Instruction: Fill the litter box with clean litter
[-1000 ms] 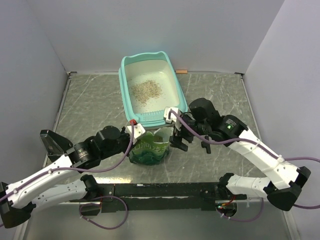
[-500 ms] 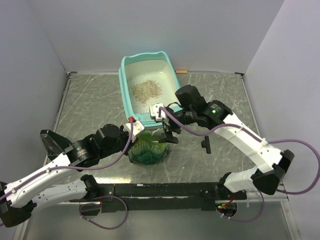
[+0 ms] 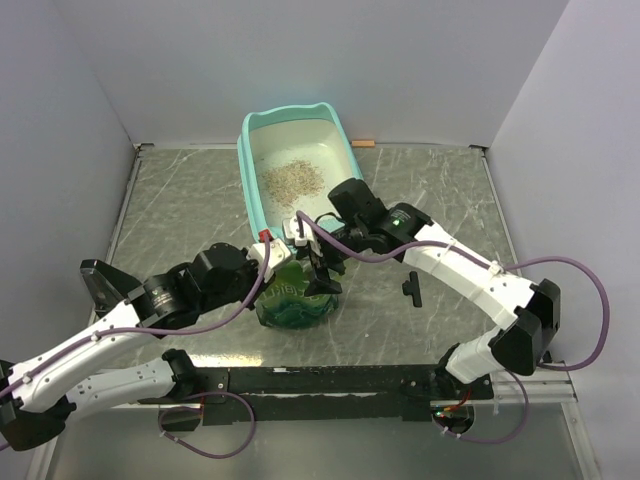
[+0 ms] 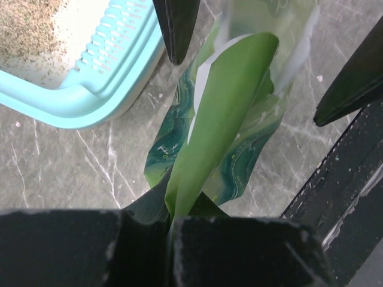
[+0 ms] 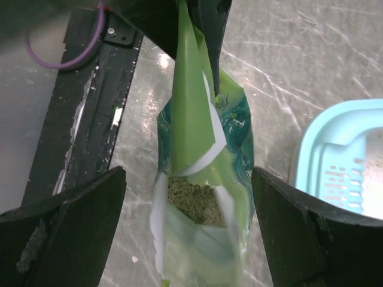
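Litter box (image 3: 300, 140), scant clean litter (image 3: 292, 182), open bag (image 3: 292, 302)

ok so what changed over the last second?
The right end effector swung left from beside the green bag to over its open mouth, jaws open, straddling it without gripping. The left end effector stayed shut on the bag's top edge. The litter box and the litter in it did not move.
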Tool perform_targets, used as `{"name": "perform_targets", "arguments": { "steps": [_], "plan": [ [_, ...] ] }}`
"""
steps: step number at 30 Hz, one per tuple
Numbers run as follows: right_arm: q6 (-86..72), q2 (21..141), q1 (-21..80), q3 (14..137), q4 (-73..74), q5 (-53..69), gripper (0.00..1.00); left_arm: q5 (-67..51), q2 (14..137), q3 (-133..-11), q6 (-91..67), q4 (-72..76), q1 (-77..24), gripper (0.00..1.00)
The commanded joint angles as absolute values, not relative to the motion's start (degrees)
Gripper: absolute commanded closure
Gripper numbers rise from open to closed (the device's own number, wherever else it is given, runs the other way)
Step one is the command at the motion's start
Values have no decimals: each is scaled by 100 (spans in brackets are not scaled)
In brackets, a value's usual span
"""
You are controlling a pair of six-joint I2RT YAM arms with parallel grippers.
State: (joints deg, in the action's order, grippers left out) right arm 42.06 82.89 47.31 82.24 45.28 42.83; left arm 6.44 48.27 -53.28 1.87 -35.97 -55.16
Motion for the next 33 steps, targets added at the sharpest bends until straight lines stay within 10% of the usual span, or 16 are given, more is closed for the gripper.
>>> {"name": "perform_targets", "arguments": {
  "steps": [1,17,33],
  "plan": [
    [4105,8341,4799,7814,3982,4421,8,695,4667,-5853,141,-3357,-5520,99],
    [3920,7850,4307,7208,4096,3604,39,817,4544,-6196,369,-3612,-5519,99],
    [2919,6847,3771,5793,2234,4955,48,809,4526,-6179,387,-3638,-5511,99]
  ]
}}
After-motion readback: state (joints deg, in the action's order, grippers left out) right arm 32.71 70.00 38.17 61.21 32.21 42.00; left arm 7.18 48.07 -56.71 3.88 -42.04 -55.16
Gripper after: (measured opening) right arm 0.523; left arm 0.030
